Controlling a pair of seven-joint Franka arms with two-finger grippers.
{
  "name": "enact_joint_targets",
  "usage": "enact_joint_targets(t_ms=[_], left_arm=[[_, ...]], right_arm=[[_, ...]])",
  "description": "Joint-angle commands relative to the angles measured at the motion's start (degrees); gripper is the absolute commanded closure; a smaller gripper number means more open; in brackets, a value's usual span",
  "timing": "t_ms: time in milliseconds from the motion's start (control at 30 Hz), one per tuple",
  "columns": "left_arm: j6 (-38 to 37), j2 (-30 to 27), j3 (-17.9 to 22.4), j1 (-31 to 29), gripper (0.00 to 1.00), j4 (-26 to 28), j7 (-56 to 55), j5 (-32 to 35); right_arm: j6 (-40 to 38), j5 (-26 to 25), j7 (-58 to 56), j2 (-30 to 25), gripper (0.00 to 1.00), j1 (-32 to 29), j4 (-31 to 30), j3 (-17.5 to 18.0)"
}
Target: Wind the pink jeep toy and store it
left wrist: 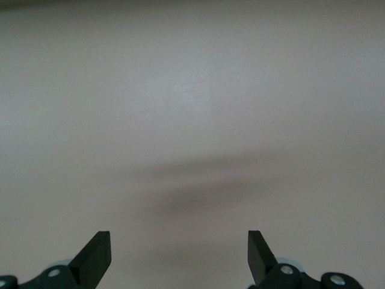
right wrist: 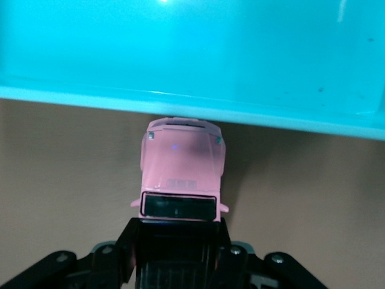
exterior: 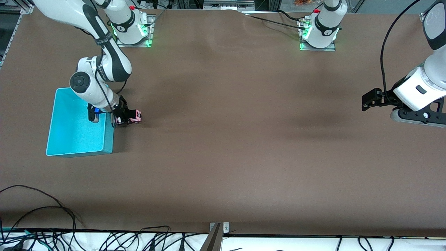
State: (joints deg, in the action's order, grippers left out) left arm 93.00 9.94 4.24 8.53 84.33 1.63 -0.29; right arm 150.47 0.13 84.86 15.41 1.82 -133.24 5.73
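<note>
Beside the turquoise bin's (exterior: 108, 139) rim, the right gripper (exterior: 122, 114) clamps the pink jeep toy (exterior: 134, 117); the left gripper (exterior: 370, 99) waits, fingers spread, over bare table (exterior: 244, 139).

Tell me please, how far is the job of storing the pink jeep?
Picked up: the right gripper is shut on the pink jeep toy, just beside the turquoise bin. Winding cannot be judged. Left: putting it in the bin. The left gripper waits, open.
</note>
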Motion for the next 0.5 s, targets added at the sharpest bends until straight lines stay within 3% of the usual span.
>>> enact_joint_targets(t_ms=[0, 200, 467], left_arm=[[-0.3, -1.9, -2.0, -0.3, 0.0, 1.9, -2.8, 1.3], [-0.3, -1.9, -1.8, -0.4, 0.0, 1.7, -2.5, 1.1], [-0.4, -1.9, -1.6, -2.6, 0.0, 1.1, -2.4, -2.1]], right_arm=[[-0.6, 0.5, 0.7, -5.9, 1.0, 0.1, -0.8, 0.2], [-5.3, 0.5, 0.0, -9.8, 1.0, 0.0, 0.6, 0.0], [-14.4, -0.1, -6.2, -10.4, 1.0, -0.1, 6.8, -0.5]])
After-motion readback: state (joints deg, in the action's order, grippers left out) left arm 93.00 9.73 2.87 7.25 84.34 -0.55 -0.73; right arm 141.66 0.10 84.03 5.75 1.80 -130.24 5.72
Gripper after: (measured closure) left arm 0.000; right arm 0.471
